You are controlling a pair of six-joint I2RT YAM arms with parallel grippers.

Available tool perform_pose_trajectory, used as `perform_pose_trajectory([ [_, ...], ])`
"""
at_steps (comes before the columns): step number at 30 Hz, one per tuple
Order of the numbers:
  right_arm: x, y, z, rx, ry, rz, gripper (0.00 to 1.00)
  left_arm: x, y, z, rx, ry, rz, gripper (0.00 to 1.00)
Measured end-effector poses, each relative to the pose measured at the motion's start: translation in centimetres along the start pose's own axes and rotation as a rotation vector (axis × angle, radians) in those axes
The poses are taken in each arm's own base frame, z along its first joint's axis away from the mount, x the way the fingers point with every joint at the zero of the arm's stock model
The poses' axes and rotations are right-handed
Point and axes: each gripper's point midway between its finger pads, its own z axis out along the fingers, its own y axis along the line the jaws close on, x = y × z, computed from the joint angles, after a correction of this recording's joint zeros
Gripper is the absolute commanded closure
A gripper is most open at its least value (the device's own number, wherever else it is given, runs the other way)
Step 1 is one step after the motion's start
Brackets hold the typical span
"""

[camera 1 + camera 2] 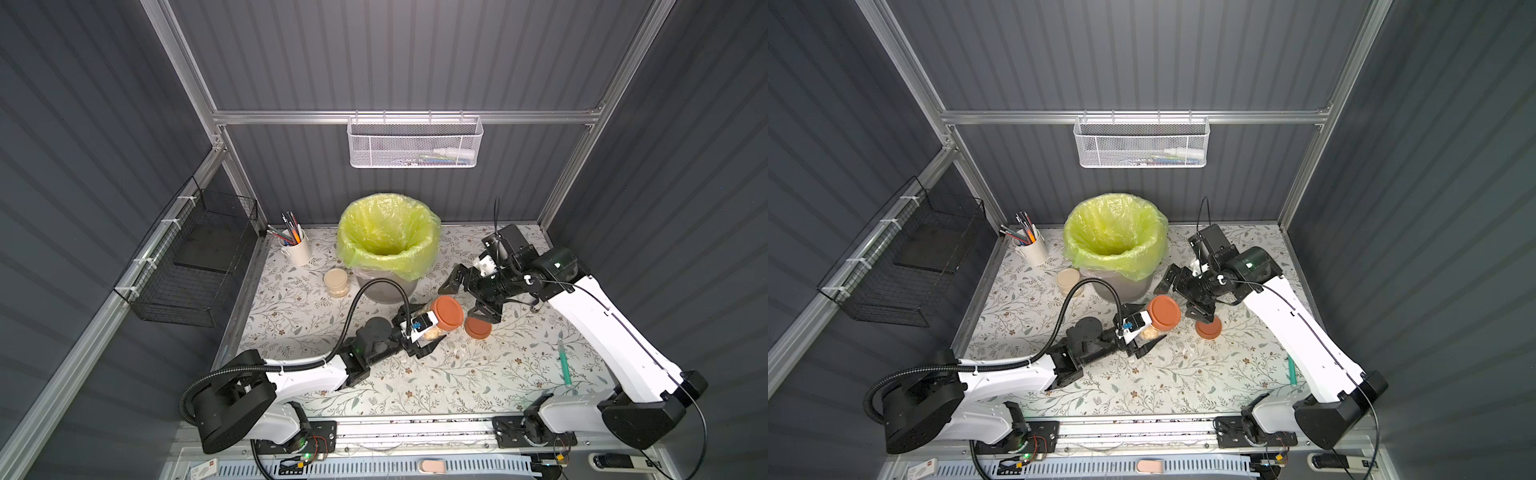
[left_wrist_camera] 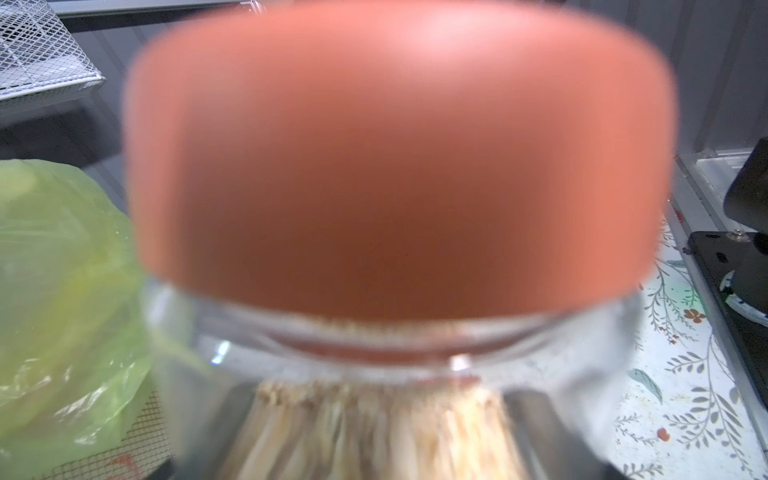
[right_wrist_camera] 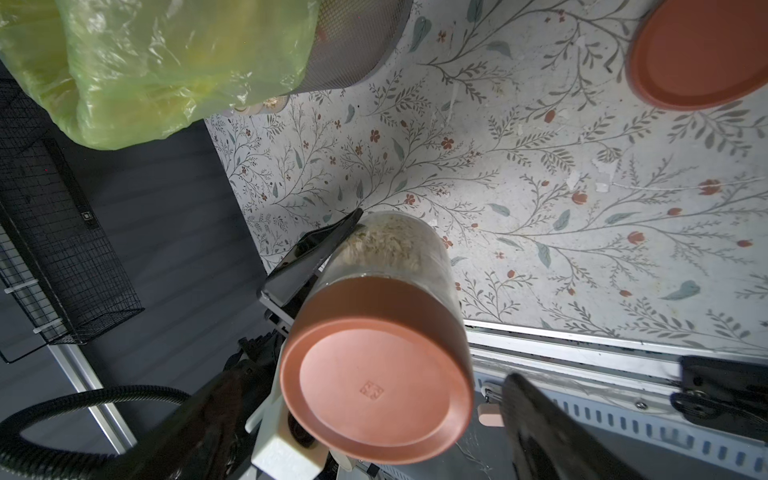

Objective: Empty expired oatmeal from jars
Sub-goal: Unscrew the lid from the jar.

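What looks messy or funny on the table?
A few pale crumbs lie loose on the flowery table, like a small spill. A green pen lies alone beside the right arm, far from the pen cup. The left hand holds a jar roughly upright, lid on.

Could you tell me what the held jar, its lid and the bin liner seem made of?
The small clear jar is probably glass: transparent, with bright glints. Its round terracotta-brown lid seems matte moulded plastic, bearing an embossed mark. The yellow-green bin liner is thin plastic film: translucent, crinkled, glossy.
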Motion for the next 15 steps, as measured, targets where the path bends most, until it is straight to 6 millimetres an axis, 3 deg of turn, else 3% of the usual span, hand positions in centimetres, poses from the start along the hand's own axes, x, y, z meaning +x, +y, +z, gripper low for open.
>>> perform_pose_trajectory([
  [15,0.46,-0.36,0.90,0.009,0.030,0.001,0.01,-0.01,0.02,0.00,-0.001,0.000,0.000,0.87],
])
